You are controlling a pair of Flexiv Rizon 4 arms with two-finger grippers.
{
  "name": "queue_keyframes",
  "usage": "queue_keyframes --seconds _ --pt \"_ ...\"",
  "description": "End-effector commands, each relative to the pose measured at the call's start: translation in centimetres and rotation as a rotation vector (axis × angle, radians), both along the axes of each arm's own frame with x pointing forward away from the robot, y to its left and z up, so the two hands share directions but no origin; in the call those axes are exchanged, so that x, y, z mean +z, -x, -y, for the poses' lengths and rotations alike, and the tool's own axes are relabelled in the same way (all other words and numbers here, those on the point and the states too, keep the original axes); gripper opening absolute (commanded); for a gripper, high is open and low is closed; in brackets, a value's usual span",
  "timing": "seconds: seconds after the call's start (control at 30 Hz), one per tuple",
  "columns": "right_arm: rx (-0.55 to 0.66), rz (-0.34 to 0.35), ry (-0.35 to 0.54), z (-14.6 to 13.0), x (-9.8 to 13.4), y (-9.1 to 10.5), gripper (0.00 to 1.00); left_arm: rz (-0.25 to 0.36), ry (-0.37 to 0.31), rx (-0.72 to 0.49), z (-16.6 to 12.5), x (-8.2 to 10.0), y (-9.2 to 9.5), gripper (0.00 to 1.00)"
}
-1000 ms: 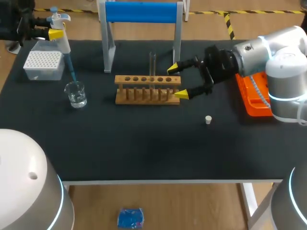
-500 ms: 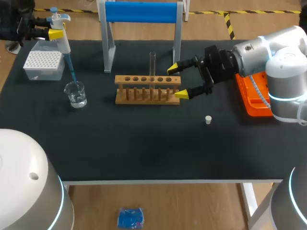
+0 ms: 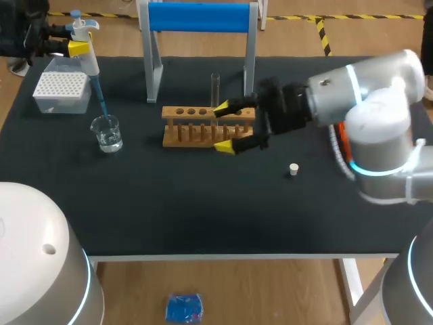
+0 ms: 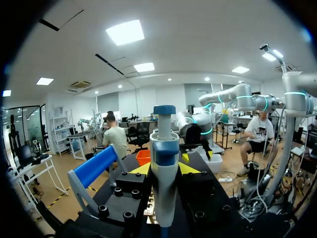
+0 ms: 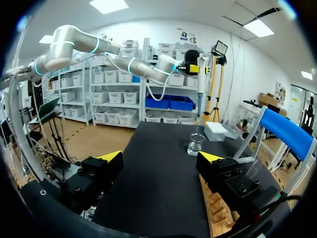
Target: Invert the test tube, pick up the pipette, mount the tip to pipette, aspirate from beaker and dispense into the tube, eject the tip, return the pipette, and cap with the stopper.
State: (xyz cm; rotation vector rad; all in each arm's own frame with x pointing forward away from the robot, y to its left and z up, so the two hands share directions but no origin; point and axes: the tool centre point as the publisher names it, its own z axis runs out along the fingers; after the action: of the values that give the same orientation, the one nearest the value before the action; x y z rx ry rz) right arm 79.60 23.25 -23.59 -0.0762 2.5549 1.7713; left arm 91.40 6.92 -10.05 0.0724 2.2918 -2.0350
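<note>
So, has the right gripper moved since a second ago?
Yes. The right gripper, open, has slid toward the view's left along the wooden rack: its tips were at the rack's right end, now they straddle it near the test tube.

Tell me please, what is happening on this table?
The left pincer holds a white and blue pipette, its tip in the small glass beaker. The right pincer sits open at the wooden rack, close to the upright clear glass test tube. The small white stopper lies loose on the black table.
</note>
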Motion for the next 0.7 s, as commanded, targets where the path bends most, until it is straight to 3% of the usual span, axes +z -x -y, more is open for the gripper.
queue_keyframes --seconds 0.03,0.3,0.7 --pt "-0.113 0.003 0.046 -5.1 -1.5 -0.4 1.00 0.002 0.001 0.001 0.1 0.0 0.0 0.00" --pt "-0.194 0.023 0.066 -9.4 -3.3 -1.1 1.00 0.002 0.001 0.001 0.1 0.0 0.0 0.00" --pt "-0.278 0.044 0.061 -12.5 -5.1 -2.7 1.00 0.002 0.001 0.001 0.1 0.0 0.0 0.00"
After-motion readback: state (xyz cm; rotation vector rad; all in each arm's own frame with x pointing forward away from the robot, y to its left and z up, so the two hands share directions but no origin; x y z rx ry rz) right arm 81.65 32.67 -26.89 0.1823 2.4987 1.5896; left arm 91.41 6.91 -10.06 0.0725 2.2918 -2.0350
